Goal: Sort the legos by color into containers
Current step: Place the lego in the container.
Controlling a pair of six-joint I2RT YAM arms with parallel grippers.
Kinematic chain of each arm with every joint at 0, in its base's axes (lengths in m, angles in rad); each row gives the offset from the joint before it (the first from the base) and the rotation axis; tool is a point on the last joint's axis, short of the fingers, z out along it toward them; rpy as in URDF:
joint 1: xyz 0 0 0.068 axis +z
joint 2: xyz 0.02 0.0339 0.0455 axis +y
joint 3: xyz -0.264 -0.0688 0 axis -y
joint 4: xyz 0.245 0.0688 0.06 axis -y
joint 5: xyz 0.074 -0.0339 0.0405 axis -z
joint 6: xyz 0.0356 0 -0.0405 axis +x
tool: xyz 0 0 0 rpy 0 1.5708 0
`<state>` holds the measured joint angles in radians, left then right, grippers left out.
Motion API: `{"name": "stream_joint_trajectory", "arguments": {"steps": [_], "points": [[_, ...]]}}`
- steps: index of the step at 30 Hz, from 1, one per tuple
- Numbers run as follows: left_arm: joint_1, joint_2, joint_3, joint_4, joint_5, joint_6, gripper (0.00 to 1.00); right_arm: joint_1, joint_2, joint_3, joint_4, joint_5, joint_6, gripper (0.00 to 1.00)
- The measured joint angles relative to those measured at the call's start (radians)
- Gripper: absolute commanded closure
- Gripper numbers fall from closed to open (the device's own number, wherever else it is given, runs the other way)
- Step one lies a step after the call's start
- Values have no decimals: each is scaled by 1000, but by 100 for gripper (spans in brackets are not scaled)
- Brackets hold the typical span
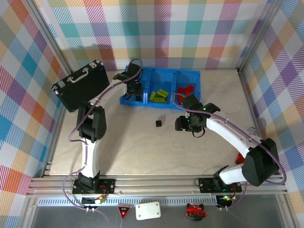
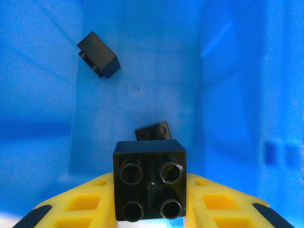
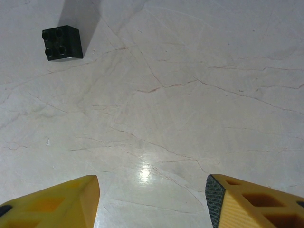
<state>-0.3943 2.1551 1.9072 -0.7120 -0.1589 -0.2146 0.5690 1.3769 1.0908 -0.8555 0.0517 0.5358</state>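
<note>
At the far left, a black hard case [image 1: 80, 85] is lying on the tabletop [image 1: 137, 152]. The left arm [image 1: 92, 126] is reaching past it to the blue tray [image 1: 187, 71] at the back. The left fingers [image 2: 80, 204] are hanging over the tray's left compartment [image 1: 124, 99]. They are closed tight on the two sides of a held black brick [image 2: 149, 179], whose four studs are facing the wrist camera. The fingers are carrying this brick clear above the compartment floor.

Two more bricks are lying in that same compartment. A second black brick [image 2: 153, 131] is showing just beyond the held one and is partly hidden by it. A third black brick [image 2: 98, 54] is lying farther off, tipped on its side near the left wall.

Moving rightward along the tray, the middle compartment is holding the lime-green bricks [image 1: 159, 95], and the right compartment is holding the red bricks [image 1: 186, 89].

In front of the tray, a lone black brick [image 1: 158, 123] is sitting on the bare tabletop, apart from the tray wall. Just to its right, the right fingers [image 3: 61, 202] are hovering over the tabletop. They are standing partway open, gripping nothing and touching nothing. In the right wrist view this same brick [image 3: 62, 42] is lying ahead and to the left of the gap, studded face showing, well apart from both fingertips.

Farther right, a small red piece [image 1: 239, 158] is peeking out from beside the right arm's elbow, too hidden to tell its shape.
</note>
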Motion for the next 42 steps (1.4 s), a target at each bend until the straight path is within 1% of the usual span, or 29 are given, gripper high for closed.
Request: {"name": "stream_joint_trajectory", "arguments": {"steps": [5,11,14,19,25,27,31,33,36,42], "points": [[14,142,141,-58,-43,11,68,0,-27,-11,-1,4,3,38],[23,161,154,-105,-79,23,68,0,-51,-40,-2,11,4,38],[24,155,113,-97,-83,23,68,0,-51,-44,-2,11,4,38],[24,126,-14,-64,-87,18,68,0,-51,-44,0,6,4,38],[24,43,-113,-63,-87,13,68,0,-50,-44,2,-2,3,38],[24,9,-135,-63,-87,5,65,0,-49,-44,2,-2,4,38],[24,-22,-133,-52,-87,-7,54,0,-40,-44,3,-8,3,38],[24,-18,-113,-52,-85,-8,47,0,-32,-44,3,-9,3,38],[23,-5,-76,-51,-90,-5,45,0,-32,-44,3,-8,3,38],[23,-4,-70,-48,-87,-6,46,0,-32,-44,2,-8,3,38]]}}
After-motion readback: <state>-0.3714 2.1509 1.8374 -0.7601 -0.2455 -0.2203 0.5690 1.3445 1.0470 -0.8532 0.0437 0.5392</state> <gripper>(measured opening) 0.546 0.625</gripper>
